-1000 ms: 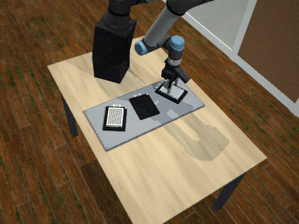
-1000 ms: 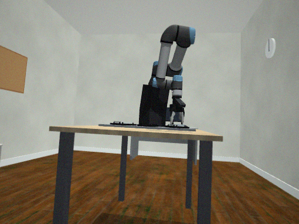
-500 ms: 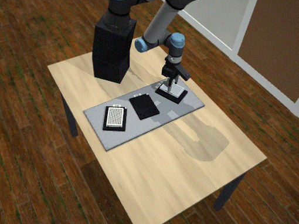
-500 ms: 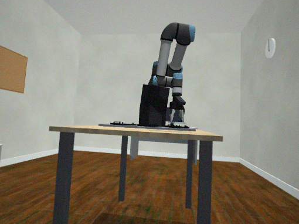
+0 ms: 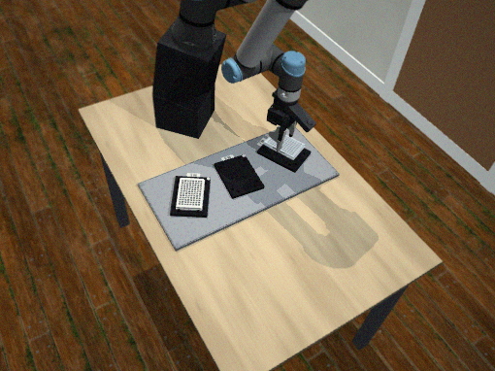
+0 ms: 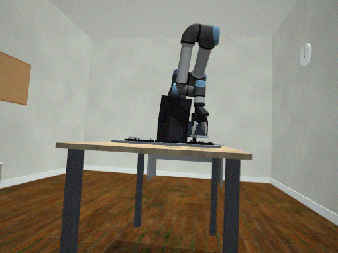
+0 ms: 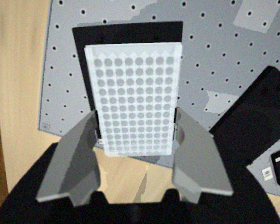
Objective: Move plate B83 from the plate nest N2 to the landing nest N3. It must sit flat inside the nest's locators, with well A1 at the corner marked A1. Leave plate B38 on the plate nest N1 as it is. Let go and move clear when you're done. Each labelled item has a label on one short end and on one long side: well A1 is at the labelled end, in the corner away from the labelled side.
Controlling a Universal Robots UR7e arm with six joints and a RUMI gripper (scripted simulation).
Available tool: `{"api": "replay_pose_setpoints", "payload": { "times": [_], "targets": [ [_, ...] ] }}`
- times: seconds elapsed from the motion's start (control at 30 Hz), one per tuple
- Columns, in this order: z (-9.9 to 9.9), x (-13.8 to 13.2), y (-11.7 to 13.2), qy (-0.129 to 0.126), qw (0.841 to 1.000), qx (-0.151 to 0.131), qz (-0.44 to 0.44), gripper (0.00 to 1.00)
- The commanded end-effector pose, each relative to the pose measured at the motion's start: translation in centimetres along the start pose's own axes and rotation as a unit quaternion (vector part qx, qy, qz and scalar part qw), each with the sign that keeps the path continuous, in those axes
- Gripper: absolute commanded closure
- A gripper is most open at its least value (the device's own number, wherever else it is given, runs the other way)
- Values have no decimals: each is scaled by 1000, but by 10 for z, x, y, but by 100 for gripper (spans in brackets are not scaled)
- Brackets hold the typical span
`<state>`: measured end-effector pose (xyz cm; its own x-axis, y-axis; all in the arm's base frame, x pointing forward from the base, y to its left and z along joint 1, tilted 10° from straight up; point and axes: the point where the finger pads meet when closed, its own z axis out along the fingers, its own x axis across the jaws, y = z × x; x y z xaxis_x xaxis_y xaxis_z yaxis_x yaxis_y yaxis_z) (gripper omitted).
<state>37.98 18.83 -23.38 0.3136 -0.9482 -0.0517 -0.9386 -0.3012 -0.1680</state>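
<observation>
Seen from the top, under everything: the table [image 5: 272,286] [image 6: 132,147] [image 7: 17,75], running widest in front of the jaws. Behind them, reaching over from the black pedestal [image 5: 186,86] [image 6: 173,118]: the arm [image 5: 257,33] [image 6: 186,62]; out of sight in the wrist view. Beneath the jaws, lying near one end: the grey mat [image 5: 218,218] [image 7: 215,55], with holes legible only up close.

Directly below the jaws: nest N2 [image 5: 277,160] [image 6: 202,143] [image 7: 127,31]. Just beside it, with bare mat between: landing nest N3 [image 5: 238,176] [image 7: 250,112], set at another angle, carrying no plate. Farthest along: nest N1 [image 5: 189,214], bearing plate B38 [image 5: 190,193].

Between the fingers of the gripper [image 5: 286,145] [image 6: 200,134] [image 7: 136,120]: plate B83 [image 5: 291,146] [image 6: 199,136] [image 7: 134,100], gripped by both long edges. Jaws partway open, set to plate width. In the exterior view only, plain to see: a narrow gap below B83, raised above N2. Looks nearly level there. In the wrist view, out past the far short edge and one long edge: black nest border. Open air around B83's short ends; cannot read its label.
</observation>
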Motion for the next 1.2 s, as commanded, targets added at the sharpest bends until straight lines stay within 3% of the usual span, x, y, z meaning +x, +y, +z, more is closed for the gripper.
{"api": "replay_pose_setpoints", "payload": {
  "times": [0.0, 0.37, 0.87, 1.17],
  "targets": [
    [-1, 19, 6, 0, 999, 1, 39, 100],
    [-1, 61, 21, 0, 992, 1, 129, 100],
    [-1, 123, 42, 0, 967, 0, 256, 100],
    [-1, 166, 56, 0, 965, 0, 262, 100]
  ]
}}
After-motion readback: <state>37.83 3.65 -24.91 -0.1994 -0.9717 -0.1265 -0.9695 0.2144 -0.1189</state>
